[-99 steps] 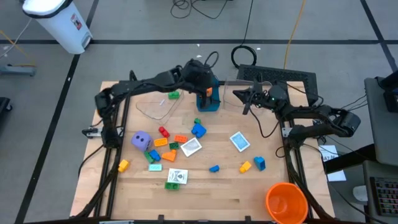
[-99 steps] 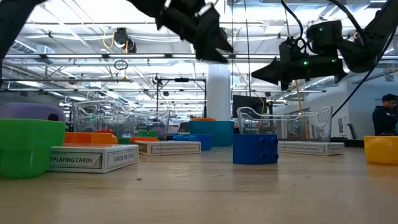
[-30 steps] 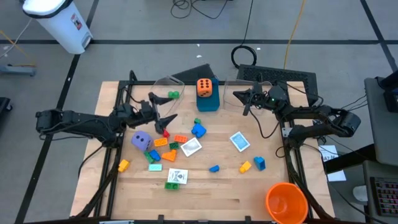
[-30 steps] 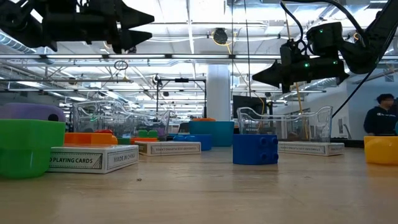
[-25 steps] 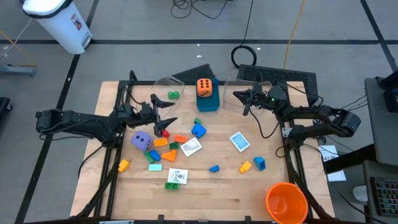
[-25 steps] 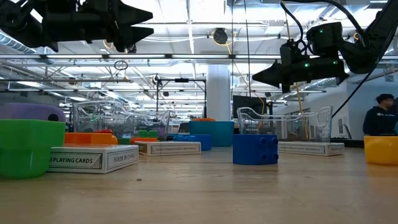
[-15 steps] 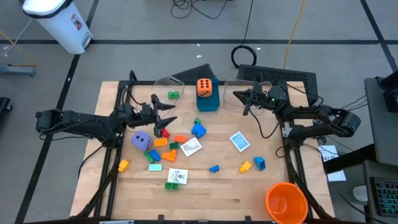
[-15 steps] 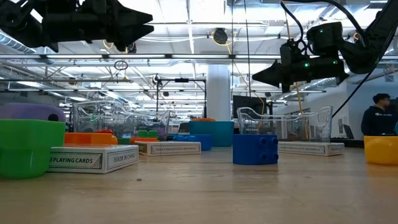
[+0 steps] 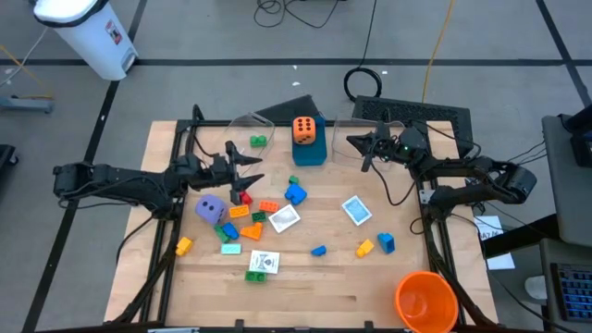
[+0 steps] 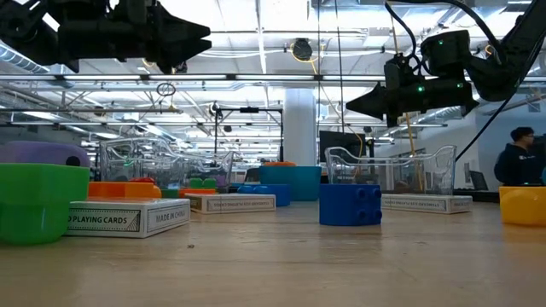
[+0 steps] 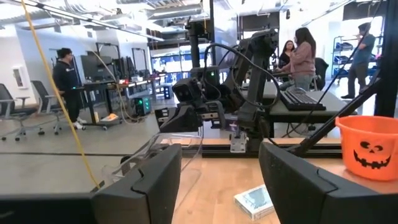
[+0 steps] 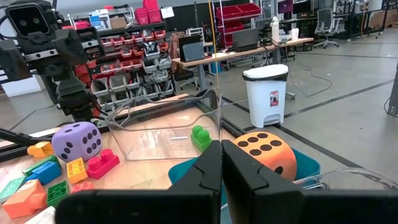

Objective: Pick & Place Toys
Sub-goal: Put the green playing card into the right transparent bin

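Note:
The orange die (image 9: 303, 129) sits on top of the blue box (image 9: 310, 154) at the table's far middle. The purple die (image 9: 211, 209), a red brick (image 9: 243, 196), several coloured bricks and white cards (image 9: 284, 218) lie scattered on the table. A green brick (image 9: 258, 141) lies in the clear tub (image 9: 231, 157). My left gripper (image 9: 250, 165) is open and empty, high above the table just beyond the red brick. My right gripper (image 9: 351, 141) is shut and empty, raised to the right of the blue box.
A big orange cup (image 9: 425, 301) stands at the near right corner. A second clear tub (image 10: 388, 175) stands at the far right, by my right gripper. More bricks (image 9: 384, 243) and a card (image 9: 356, 210) lie at the middle right. People show in the room behind.
About three seconds ago my left gripper was at the blue box with the orange die. It has let the die go on the box and drawn back toward the table's left. In the last second both arms have kept nearly still.

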Robot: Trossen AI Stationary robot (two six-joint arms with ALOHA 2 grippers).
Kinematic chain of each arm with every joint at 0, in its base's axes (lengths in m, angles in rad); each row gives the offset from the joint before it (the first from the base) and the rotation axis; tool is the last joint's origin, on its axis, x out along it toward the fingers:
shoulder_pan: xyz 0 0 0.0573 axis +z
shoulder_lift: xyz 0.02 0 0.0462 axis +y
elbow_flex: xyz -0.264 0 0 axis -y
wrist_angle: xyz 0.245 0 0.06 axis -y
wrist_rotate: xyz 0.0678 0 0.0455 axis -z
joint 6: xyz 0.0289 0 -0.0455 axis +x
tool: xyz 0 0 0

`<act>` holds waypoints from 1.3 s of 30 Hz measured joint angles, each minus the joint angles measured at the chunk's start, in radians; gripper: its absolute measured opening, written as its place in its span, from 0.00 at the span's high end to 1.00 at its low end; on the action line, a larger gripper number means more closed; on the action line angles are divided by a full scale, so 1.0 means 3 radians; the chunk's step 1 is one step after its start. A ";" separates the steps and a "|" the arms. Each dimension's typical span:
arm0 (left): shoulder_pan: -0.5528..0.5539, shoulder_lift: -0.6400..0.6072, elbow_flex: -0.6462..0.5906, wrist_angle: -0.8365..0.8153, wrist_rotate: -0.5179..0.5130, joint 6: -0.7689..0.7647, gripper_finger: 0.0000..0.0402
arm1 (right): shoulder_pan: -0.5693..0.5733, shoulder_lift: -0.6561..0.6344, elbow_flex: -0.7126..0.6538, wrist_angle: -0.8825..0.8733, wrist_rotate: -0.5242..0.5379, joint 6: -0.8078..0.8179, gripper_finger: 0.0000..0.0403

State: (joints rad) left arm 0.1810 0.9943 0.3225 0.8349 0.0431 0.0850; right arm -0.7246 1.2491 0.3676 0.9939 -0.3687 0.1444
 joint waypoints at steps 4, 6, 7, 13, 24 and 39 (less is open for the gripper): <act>0.0000 0.0000 0.0000 -0.0005 -0.0060 0.0117 0.46 | 0.0000 0.0000 0.0000 -0.0001 0.0000 -0.0031 0.99; 0.0000 0.0000 0.0000 -0.0005 -0.0060 0.0177 0.46 | -0.0001 0.0000 0.0000 -0.0001 0.0000 -0.0036 0.99; 0.0000 0.0000 0.0000 -0.0005 -0.0060 0.0188 0.47 | 0.0000 0.0000 0.0000 -0.0002 0.0000 -0.0036 0.99; 0.0000 0.0000 0.0000 -0.0029 -0.0061 0.0256 0.47 | 0.0000 0.0000 0.0000 0.0064 -0.0005 0.0073 0.99; 0.0000 0.0000 0.0001 -0.0186 -0.0063 0.0300 0.47 | 0.0182 -0.0028 0.0005 0.0609 -0.0436 0.0584 0.87; 0.0004 0.0001 0.0003 -0.0209 -0.0064 0.0301 0.47 | 0.1269 -0.0328 0.0853 -0.1386 -0.0282 0.0119 0.39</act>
State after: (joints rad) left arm 0.1822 0.9946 0.3233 0.7723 0.0238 0.1753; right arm -0.3439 1.1508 0.6234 0.5782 -0.4534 0.1801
